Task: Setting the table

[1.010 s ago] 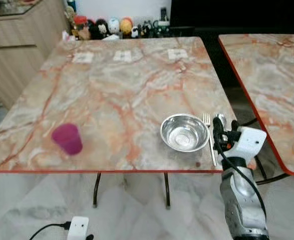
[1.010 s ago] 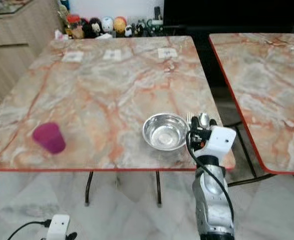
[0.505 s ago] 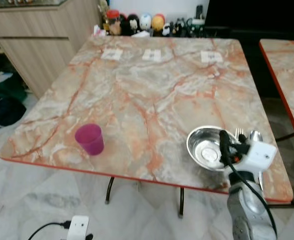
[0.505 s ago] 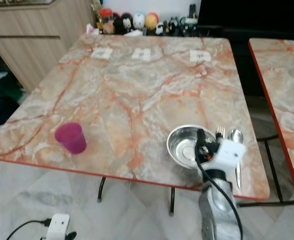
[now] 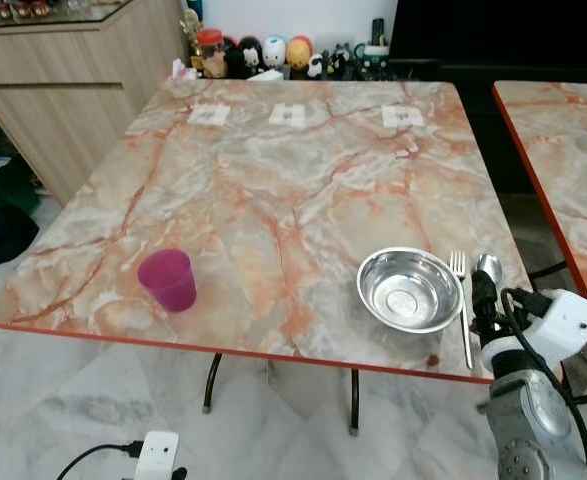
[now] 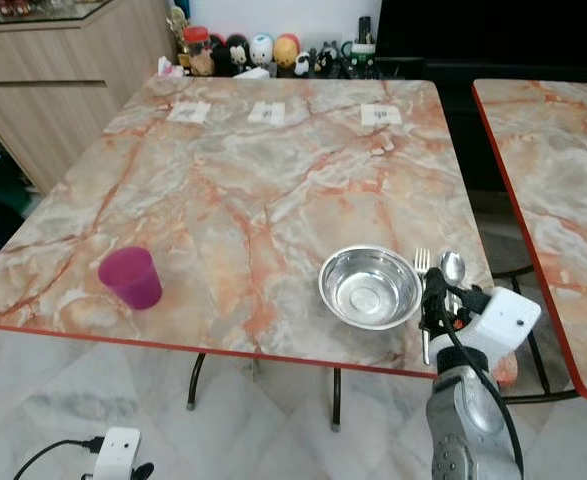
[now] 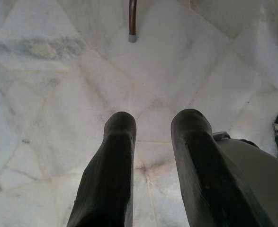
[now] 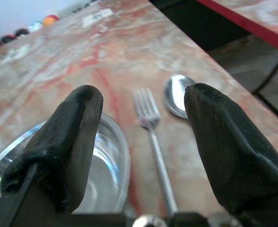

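Observation:
On the marble table (image 5: 303,190) a steel bowl (image 5: 410,289) sits near the front right corner. Just right of it lie a fork (image 5: 462,305) and a spoon (image 5: 489,270), side by side. A magenta cup (image 5: 167,279) stands near the front left edge. My right gripper (image 8: 141,118) hovers open at the table's front right edge, over the fork's handle, with nothing between its fingers; the fork (image 8: 153,137), spoon (image 8: 175,94) and bowl (image 8: 101,175) show past them. My left gripper (image 7: 150,127) hangs open over the floor.
A second marble table (image 5: 563,150) stands to the right across a narrow gap. Small figurines and jars (image 5: 273,52) line the far edge, with three paper cards (image 5: 287,115) in front of them. A wooden cabinet (image 5: 63,80) is at the left. The white camera housing on my left gripper shows above the floor.
The camera has shifted, so the whole scene slid sideways. My right gripper has come down a little.

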Controlling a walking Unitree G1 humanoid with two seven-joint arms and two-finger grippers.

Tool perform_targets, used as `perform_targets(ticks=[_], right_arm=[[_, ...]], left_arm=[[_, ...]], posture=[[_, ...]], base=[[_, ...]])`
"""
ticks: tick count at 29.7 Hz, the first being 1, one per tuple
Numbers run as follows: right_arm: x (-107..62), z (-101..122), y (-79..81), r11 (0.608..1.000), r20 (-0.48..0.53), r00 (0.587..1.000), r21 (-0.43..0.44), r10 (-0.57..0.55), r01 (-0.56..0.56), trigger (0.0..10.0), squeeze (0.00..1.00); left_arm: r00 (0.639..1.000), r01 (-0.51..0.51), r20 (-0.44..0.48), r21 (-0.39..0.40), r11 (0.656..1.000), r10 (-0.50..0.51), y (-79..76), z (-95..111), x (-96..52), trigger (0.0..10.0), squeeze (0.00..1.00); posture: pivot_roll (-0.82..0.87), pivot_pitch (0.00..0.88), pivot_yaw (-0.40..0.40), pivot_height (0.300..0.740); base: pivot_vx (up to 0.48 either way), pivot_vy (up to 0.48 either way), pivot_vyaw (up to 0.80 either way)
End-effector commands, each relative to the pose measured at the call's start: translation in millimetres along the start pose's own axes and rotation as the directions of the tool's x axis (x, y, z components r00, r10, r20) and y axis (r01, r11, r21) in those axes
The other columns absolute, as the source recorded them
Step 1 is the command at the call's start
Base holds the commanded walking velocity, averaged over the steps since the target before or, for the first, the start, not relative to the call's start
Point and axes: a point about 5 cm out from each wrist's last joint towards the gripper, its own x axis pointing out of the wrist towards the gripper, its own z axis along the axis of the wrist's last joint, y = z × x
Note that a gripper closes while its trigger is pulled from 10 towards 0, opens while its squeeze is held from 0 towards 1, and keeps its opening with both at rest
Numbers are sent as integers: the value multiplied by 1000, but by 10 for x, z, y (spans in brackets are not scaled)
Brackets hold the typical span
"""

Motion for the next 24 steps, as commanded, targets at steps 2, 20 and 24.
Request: perform_targets(ticks=[2, 20, 24], right_arm=[[49, -56, 10, 999, -55, 998, 46, 19, -17, 10000, 0], [105, -218, -24, 987, -193, 981, 157, 11, 20, 10000, 0], [162, -196, 0, 980, -196, 980, 197, 45, -6, 10000, 0]], left_arm=[[1000, 3, -19, 13, 1000, -3, 5, -43, -10, 10000, 0], [1000, 11, -17, 44, 999, -11, 6, -45, -12, 10000, 0], [1000, 13, -19, 51, 999, -12, 4, -45, -11, 10000, 0]], posture=[[-117, 93, 40, 740], [-113, 95, 46, 740], [-114, 92, 45, 740]], base=[[0, 0, 0], [0, 0, 0], [0, 0, 0]])
